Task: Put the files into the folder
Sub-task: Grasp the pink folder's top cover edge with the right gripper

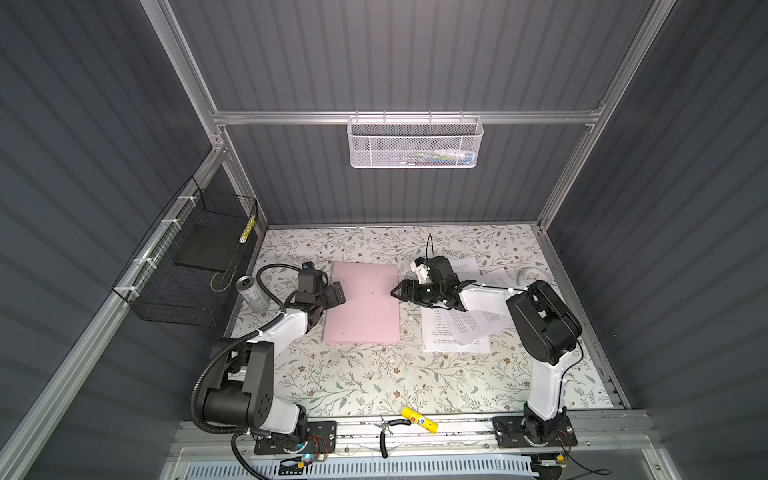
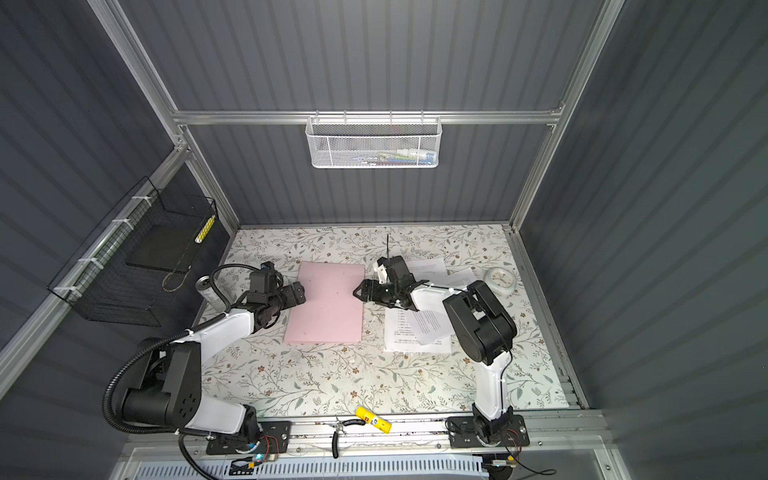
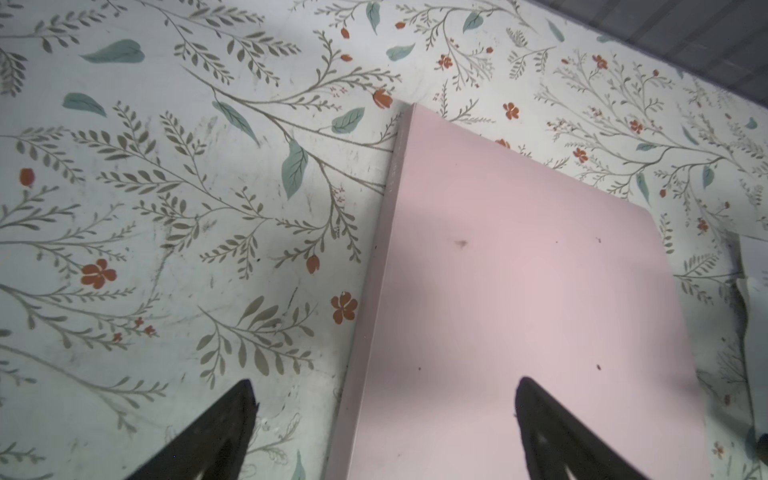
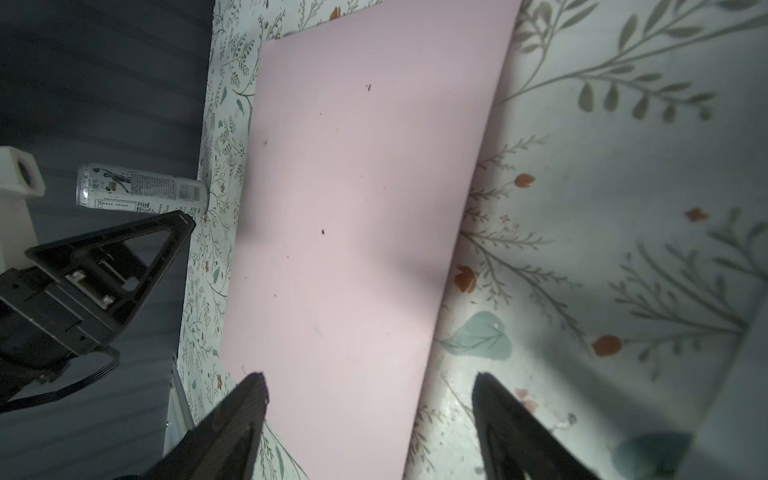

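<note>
Folder (image 1: 363, 303) lies closed at frame centre, files (image 1: 455, 332) near, to its right. Left gripper (image 1: 338, 293) and right gripper (image 1: 395, 291) gape empty at its opposite edges. Likely risk: jaws pinching both covers together would drag it, not open it.

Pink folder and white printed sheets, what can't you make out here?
Flat pale pink folder: closed, so its inside is hidden in every view.
White printed paper sheets: partly covered by the right arm in both top views; text too small to read.
White mesh basket: contents blurred behind mesh.
</note>
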Tool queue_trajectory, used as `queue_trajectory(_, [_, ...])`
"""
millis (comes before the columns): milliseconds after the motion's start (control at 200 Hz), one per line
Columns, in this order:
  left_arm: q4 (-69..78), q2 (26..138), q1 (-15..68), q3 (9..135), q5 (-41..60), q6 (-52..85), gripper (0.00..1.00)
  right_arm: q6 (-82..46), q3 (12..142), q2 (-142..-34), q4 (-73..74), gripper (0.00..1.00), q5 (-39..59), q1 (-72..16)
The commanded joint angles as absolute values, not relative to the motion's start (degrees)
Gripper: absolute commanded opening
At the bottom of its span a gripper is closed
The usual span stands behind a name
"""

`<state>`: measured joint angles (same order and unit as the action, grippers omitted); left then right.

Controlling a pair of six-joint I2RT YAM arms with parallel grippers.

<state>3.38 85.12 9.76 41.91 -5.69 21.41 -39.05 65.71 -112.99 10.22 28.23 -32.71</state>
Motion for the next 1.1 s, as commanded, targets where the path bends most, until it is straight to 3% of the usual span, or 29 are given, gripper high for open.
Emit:
queue_trajectory(0, [5.4, 86.9, 9.5, 41.0, -3.9, 20.8, 0.98, -40.9, 67.5, -114.6, 9.7, 0.77, 31.5, -32.7])
queue_trajectory(555, [4.8, 95.7, 9.1, 45.0, 4.8, 21.1, 0.97, -43.5, 71.5, -119.4, 8.6, 0.75, 36.8, -32.8])
queue_trajectory(1096, [7.1, 95.5, 9.3, 43.9, 11.5, 21.2, 0.96, -45.6, 71.1, -115.0, 9.9, 0.71, 39.9, -32.8])
